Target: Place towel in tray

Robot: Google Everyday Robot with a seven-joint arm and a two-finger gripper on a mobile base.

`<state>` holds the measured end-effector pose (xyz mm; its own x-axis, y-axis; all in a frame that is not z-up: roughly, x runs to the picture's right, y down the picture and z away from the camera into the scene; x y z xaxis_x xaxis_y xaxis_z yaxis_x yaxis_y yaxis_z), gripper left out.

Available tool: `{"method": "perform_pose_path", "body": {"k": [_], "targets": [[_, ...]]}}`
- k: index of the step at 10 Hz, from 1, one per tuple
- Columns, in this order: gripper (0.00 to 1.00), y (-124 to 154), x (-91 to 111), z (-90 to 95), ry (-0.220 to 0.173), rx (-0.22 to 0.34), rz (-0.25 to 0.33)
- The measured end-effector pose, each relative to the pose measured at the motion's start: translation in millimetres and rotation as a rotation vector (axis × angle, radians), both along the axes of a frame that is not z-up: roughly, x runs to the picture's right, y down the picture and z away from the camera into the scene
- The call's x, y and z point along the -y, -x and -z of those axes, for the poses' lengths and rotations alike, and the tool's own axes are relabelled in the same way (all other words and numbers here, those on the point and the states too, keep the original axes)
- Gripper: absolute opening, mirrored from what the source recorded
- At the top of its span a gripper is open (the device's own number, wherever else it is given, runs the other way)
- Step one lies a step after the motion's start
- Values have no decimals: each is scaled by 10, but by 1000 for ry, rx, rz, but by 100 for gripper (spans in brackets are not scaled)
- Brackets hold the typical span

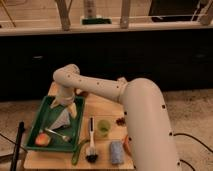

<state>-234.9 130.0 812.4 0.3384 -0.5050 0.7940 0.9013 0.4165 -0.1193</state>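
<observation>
Hanging from the arm (100, 89), the gripper (64, 104) is being held over the far half of the green tray (35, 125), close above the pale towel (63, 120); whether its grasp is closed or released cannot be told. The towel is being borne by the tray floor, with an orange object (41, 140) lying near the tray's front corner and a brush (91, 145) resting outside on the wooden table (102, 107).
</observation>
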Motion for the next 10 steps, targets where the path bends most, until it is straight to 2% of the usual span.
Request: {"method": "perform_pose_path", "body": {"k": [5, 10], "targets": [[80, -59, 107, -44, 10, -5, -11], [80, -57, 101, -45, 12, -5, -11]]}}
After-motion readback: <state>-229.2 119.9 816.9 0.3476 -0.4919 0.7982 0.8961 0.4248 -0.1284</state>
